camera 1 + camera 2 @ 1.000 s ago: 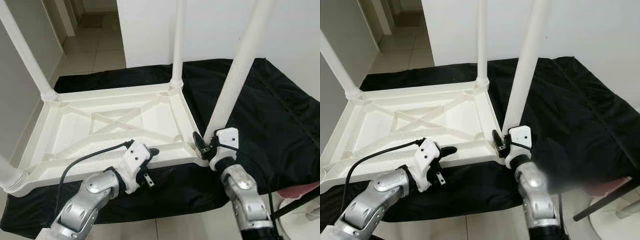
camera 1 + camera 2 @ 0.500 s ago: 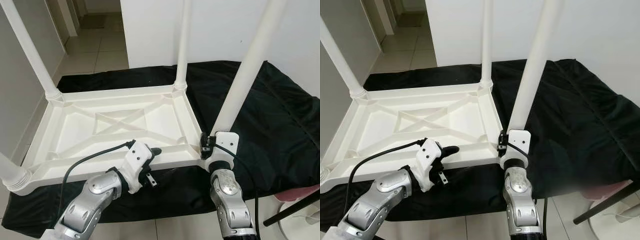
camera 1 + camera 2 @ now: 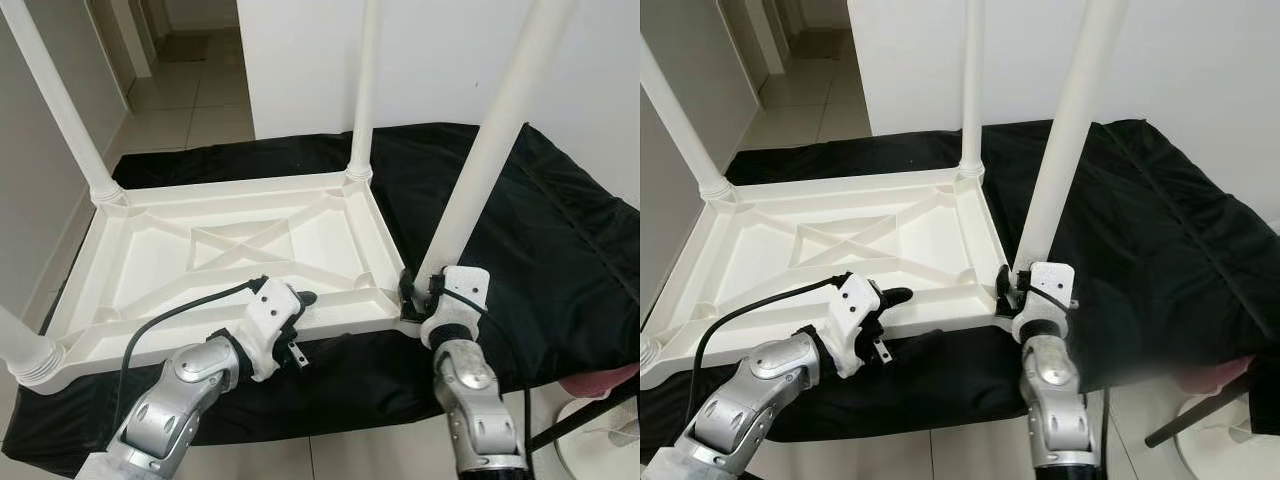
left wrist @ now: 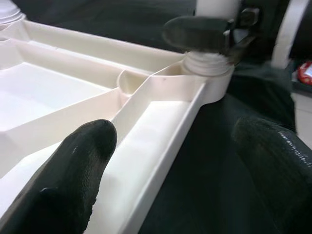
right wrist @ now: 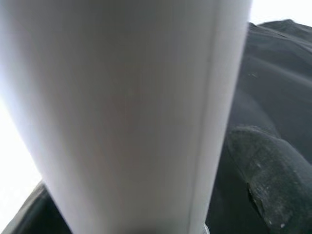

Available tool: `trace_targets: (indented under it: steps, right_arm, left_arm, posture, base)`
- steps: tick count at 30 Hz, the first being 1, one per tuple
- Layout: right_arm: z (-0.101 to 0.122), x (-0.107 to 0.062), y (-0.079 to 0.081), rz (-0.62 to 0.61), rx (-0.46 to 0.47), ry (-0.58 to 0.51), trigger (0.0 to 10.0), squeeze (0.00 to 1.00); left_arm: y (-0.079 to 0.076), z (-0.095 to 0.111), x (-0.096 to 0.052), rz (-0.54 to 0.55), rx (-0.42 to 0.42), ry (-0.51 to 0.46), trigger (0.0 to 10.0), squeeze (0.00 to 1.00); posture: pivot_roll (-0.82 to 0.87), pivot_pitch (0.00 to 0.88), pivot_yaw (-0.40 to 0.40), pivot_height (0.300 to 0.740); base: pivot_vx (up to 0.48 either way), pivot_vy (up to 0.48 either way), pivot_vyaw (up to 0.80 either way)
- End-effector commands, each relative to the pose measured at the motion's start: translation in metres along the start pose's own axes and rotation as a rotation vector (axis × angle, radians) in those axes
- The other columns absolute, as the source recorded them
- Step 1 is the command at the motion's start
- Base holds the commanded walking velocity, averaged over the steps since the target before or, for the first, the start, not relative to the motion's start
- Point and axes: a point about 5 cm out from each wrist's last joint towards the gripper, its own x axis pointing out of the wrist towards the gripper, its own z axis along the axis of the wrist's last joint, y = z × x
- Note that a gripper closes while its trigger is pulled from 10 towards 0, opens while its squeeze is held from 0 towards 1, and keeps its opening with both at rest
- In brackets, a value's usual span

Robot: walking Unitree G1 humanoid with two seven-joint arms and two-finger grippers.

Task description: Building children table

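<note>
A white plastic children's table (image 3: pixel 200 190) lies upside down on a black cloth (image 3: pixel 560 230), with its legs pointing up. My left gripper (image 3: pixel 300 322) is at the near rim, open. One finger (image 4: pixel 73 165) hangs over the table's underside, the other (image 4: pixel 273 161) over the cloth, and the rim runs between them. My right gripper (image 3: pixel 415 292) sits at the foot of the near right leg (image 3: pixel 490 150), its fingers open around the leg just above the corner socket (image 4: pixel 207 66).
Legs stand at the far right (image 3: pixel 362 90), far left (image 3: pixel 60 110) and near left (image 3: pixel 20 345) corners. A white wall rises behind the cloth. A tiled hallway floor (image 3: pixel 190 100) runs off at the far left. A pink object (image 3: pixel 605 380) and a black rod (image 3: pixel 585 415) lie at the near right.
My right gripper has turned at the foot of the near right leg and is open around it. The left gripper has stayed at the near rim. The camera has shifted slightly.
</note>
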Motion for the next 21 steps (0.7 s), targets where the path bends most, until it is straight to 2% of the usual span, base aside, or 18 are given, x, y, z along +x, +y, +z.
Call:
trace_targets:
  steps: [1,7,8,13,21]
  right_arm:
    - [-0.001,0.001,0.003,0.042,0.018,0.002,10.0,0.00]
    - [0.006,0.007,0.007,0.265,-0.023,-0.023,10.0,0.00]
    - [0.006,0.007,0.007,0.265,-0.023,-0.023,10.0,0.00]
    - [0.005,0.011,0.001,0.469,-0.113,-0.013,10.0,0.00]
    - [0.003,0.013,-0.004,0.601,-0.148,-0.001,10.0,0.00]
  left_arm:
    - [0.003,-0.001,-0.001,0.058,-0.006,0.010,10.0,0.00]
    - [-0.003,0.000,0.002,0.025,-0.017,0.012,10.0,0.00]
    - [-0.003,0.000,0.002,0.025,-0.017,0.012,10.0,0.00]
    - [0.000,0.005,0.005,0.007,0.002,0.005,10.0,0.00]
    - [0.005,0.009,0.001,0.015,0.024,-0.001,10.0,0.00]
  posture:
    - [-0.07,0.000,0.017,0.740]
    - [-0.08,0.000,0.018,0.740]
    - [-0.08,0.000,0.018,0.740]
    - [-0.07,0.000,0.008,0.740]
    - [-0.06,0.020,0.007,0.740]
  base:
    - [0.000,0.000,0.00]
    - [0.000,0.000,0.00]
    - [0.000,0.000,0.00]
    - [0.000,0.000,0.00]
    - [0.000,0.000,0.00]
